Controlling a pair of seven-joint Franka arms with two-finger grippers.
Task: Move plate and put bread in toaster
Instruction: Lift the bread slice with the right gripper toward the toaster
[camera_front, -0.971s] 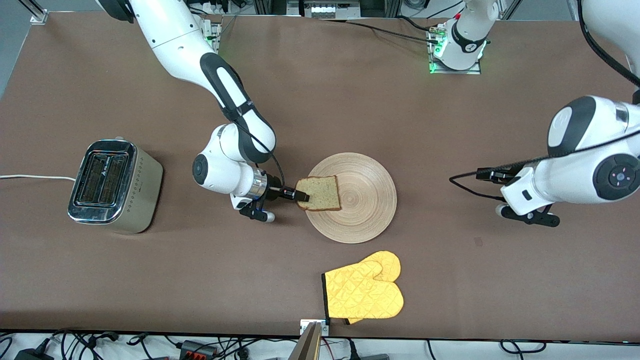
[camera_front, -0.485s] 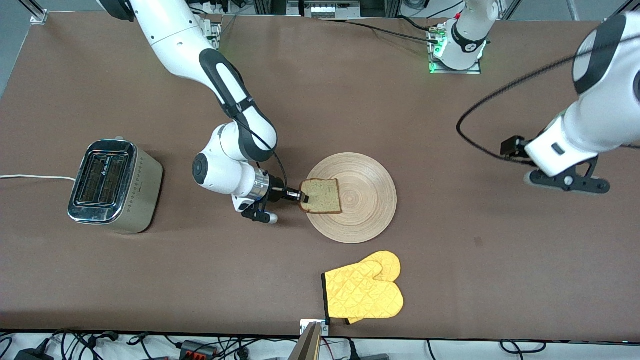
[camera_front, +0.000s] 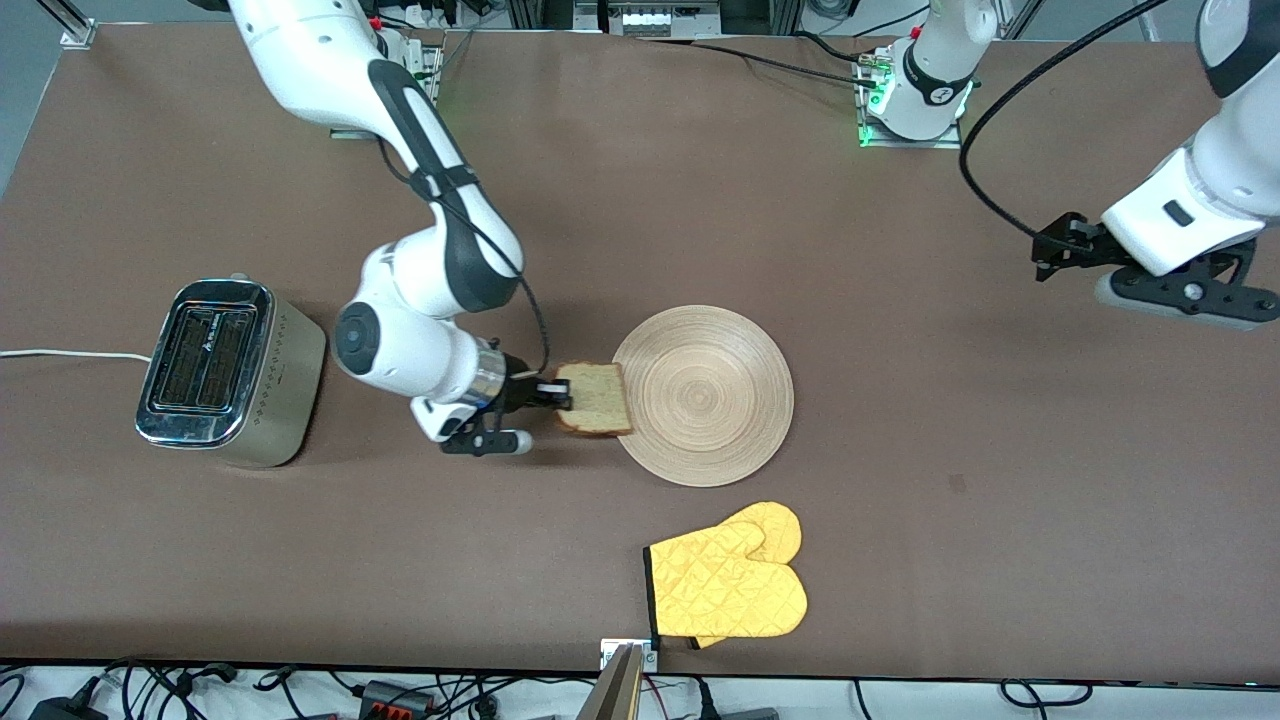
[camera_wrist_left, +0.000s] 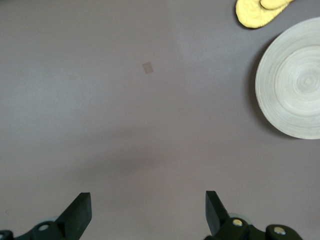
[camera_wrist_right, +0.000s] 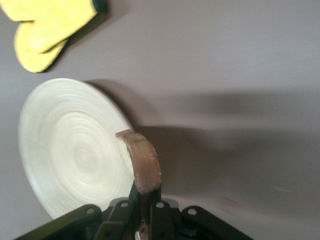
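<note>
- Front view: high above the table's (camera_front: 300, 560) near edge, looking down toward the arm bases along its top edge.
- Left wrist view: well above the table, facing down.
- Right wrist view: close, low over the plate (camera_wrist_right: 70, 150).
- Shared by all three: plate, yellow mitt (camera_front: 728, 585).

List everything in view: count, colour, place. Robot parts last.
plate: 1, light wood, mid-table, lying bare
bread: 1 slice, pale with brown crust, held over the plate's rim on the toaster side
toaster: 1, beige with chrome top, at the right arm's end of the table, slots open upward
oven mitt: 1, yellow, nearer the front camera than the plate
table: 1, brown
right gripper: 1, black, shut on the bread, between toaster and plate
left gripper: 1, black, open, up over the left arm's end of the table, holding nothing
</note>
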